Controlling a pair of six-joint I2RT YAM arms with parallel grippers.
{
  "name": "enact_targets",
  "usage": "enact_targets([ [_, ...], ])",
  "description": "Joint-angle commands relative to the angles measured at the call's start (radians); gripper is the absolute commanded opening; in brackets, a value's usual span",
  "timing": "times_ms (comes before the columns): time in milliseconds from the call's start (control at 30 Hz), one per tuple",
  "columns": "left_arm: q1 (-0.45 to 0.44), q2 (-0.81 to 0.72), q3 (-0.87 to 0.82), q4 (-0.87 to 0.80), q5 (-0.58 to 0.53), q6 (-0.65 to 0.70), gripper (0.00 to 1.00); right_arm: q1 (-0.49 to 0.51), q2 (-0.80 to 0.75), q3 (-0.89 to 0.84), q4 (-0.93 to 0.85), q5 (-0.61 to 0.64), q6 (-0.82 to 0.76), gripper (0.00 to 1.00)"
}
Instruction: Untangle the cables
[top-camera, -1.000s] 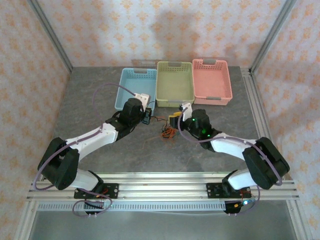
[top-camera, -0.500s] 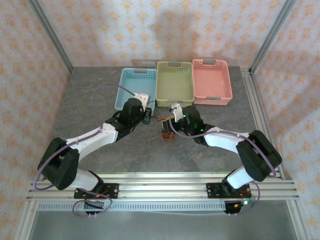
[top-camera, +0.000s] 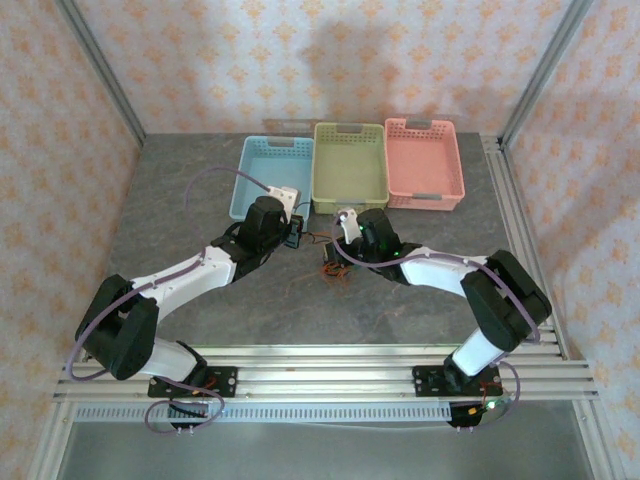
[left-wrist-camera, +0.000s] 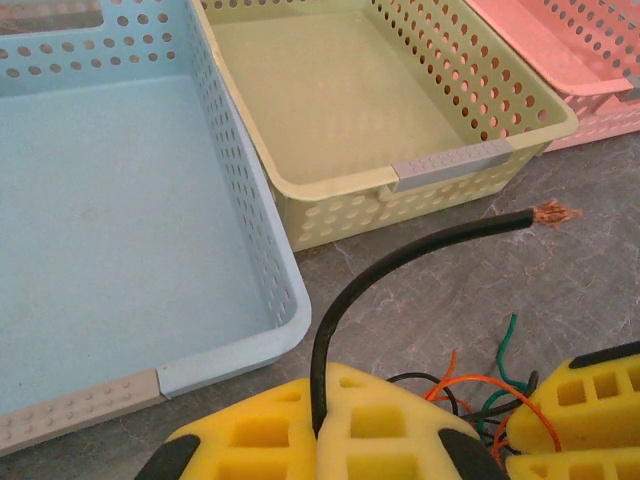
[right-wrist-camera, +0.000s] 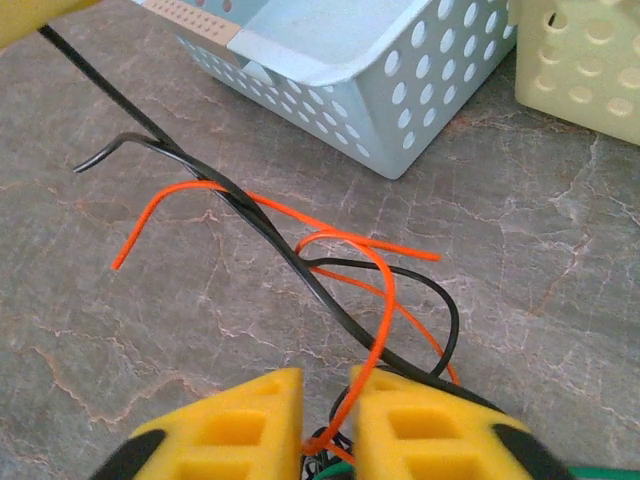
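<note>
My right claw (right-wrist-camera: 325, 400) is straddling the orange cable (right-wrist-camera: 385, 290) with its pads nearly together, and I cannot tell whether they are pinching it. The cables (top-camera: 335, 264) are lying crossed on the table (right-wrist-camera: 150, 330), just in front of the green basket (right-wrist-camera: 400, 80). Across the tangle, my left claw (left-wrist-camera: 322, 420) is clamping the black cable (left-wrist-camera: 400, 255). I am judging that a slow pull, orange away from black, is wanted here; a jerk risks tightening the crossing.

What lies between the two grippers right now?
The cables: a small orange, black and green tangle on the table, between the left gripper and the right gripper, seen in the left wrist view.
</note>
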Motion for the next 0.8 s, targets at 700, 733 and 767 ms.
enact_targets([
  [700, 0.006, -0.049, -0.029, 0.045, -0.102, -0.020, 0.00, -0.014, -0.035, 0.043, -0.216, 0.589, 0.022, 0.00],
  [733, 0.005, -0.051, -0.029, 0.045, -0.103, -0.020, 0.00, -0.017, -0.036, 0.042, -0.220, 0.610, 0.030, 0.00],
  [767, 0.006, -0.052, -0.030, 0.047, -0.105, -0.020, 0.00, -0.021, -0.036, 0.041, -0.221, 0.625, 0.038, 0.00],
])
